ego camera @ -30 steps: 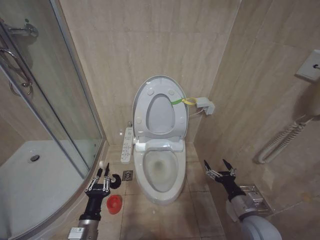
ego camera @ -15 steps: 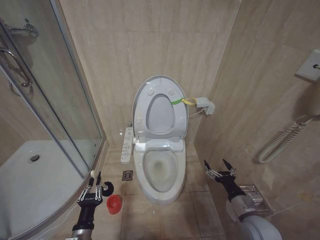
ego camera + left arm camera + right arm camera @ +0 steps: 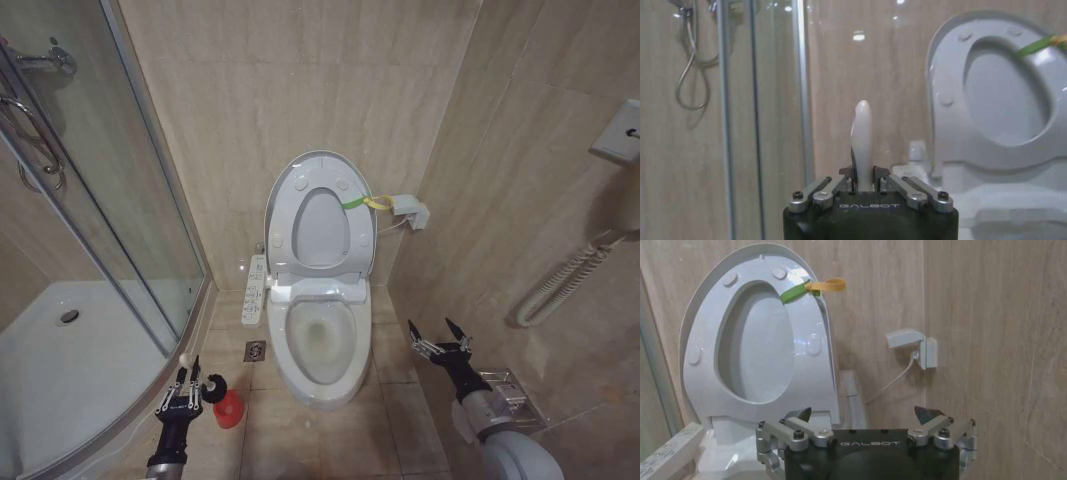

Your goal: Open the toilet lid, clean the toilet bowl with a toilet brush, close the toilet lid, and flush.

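Observation:
The toilet lid [image 3: 320, 215] stands upright against the wall, with its green-yellow band [image 3: 807, 287] on one edge. Below it the toilet bowl [image 3: 320, 340] lies uncovered. My left gripper [image 3: 186, 385] is low on the floor to the left of the bowl, shut on the toilet brush's white handle [image 3: 861, 135]. The dark brush head [image 3: 214, 384] sits at the rim of the red holder cup [image 3: 231, 408]. To the right of the bowl my right gripper [image 3: 440, 335] hovers open with nothing in it, and its own view [image 3: 863, 415] faces the raised lid [image 3: 753, 340].
The glass shower door [image 3: 130, 200] and curved white shower tray [image 3: 60, 350] close off the left. A white button panel [image 3: 255, 290] and a floor drain [image 3: 254, 351] lie left of the toilet. A wall socket box [image 3: 410, 212] and a white coiled cord are on the right wall.
My left gripper has dropped and drawn back towards me with the brush, bringing the brush head down to the red cup. The right arm has not moved.

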`<state>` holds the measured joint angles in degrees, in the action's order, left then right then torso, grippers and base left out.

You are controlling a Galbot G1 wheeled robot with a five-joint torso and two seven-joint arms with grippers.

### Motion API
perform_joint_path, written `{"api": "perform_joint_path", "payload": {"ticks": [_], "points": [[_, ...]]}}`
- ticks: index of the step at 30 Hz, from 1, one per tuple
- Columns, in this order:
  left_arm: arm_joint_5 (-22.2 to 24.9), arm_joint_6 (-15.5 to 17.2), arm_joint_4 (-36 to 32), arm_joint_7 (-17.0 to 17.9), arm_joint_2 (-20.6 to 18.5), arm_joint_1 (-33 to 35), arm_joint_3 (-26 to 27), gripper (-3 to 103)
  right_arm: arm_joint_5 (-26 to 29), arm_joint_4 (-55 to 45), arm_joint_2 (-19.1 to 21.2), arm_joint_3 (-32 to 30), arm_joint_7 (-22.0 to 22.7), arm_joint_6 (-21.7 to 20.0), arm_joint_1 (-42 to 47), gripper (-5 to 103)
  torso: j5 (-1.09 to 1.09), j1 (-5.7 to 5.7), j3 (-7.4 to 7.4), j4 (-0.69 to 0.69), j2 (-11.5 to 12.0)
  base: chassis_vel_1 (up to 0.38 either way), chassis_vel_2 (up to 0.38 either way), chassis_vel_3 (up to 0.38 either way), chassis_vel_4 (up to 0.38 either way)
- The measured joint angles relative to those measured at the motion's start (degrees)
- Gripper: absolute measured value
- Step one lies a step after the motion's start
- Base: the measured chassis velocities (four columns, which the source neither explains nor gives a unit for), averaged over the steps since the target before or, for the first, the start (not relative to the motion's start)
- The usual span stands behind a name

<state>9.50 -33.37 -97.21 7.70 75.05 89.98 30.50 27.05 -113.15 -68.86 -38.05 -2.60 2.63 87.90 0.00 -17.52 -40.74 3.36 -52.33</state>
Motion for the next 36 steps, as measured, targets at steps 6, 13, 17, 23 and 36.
{"api": "perform_joint_path", "payload": {"ticks": [6, 13, 17, 23, 36], "points": [[2.8, -0.9, 4.8, 0.1, -0.5, -3.0, 1.0, 19, 0.0, 0.0, 0.0, 0.0, 0.0, 0.0, 0.0, 100, 0.00, 0.00, 0.00, 0.00, 0.0, 0.000, 0.000, 0.000, 0.000], [7.5, -4.8, 12.7, -2.4, -1.0, -8.7, 1.0, 19, 0.0, 0.0, 0.0, 0.0, 0.0, 0.0, 0.0, 100, 0.00, 0.00, 0.00, 0.00, 0.0, 0.000, 0.000, 0.000, 0.000], [8.3, -5.6, 15.1, -2.9, -0.6, -10.1, 0.4, 19, 0.0, 0.0, 0.0, 0.0, 0.0, 0.0, 0.0, 100, 0.00, 0.00, 0.00, 0.00, 0.0, 0.000, 0.000, 0.000, 0.000], [9.0, -6.7, 19.5, -3.6, 0.5, -12.7, -0.9, 19, 0.0, 0.0, 0.0, 0.0, 0.0, 0.0, 0.0, 100, 0.01, 0.00, 0.00, 0.00, 0.0, 0.000, 0.000, 0.000, 0.000], [11.3, -9.6, 29.8, -4.9, 1.4, -17.1, -2.4, 19, 0.0, 0.0, 0.0, 0.0, 0.0, 0.0, 0.0, 100, 0.01, 0.00, 0.00, -0.01, 0.0, 0.000, 0.000, 0.000, 0.000]]}}
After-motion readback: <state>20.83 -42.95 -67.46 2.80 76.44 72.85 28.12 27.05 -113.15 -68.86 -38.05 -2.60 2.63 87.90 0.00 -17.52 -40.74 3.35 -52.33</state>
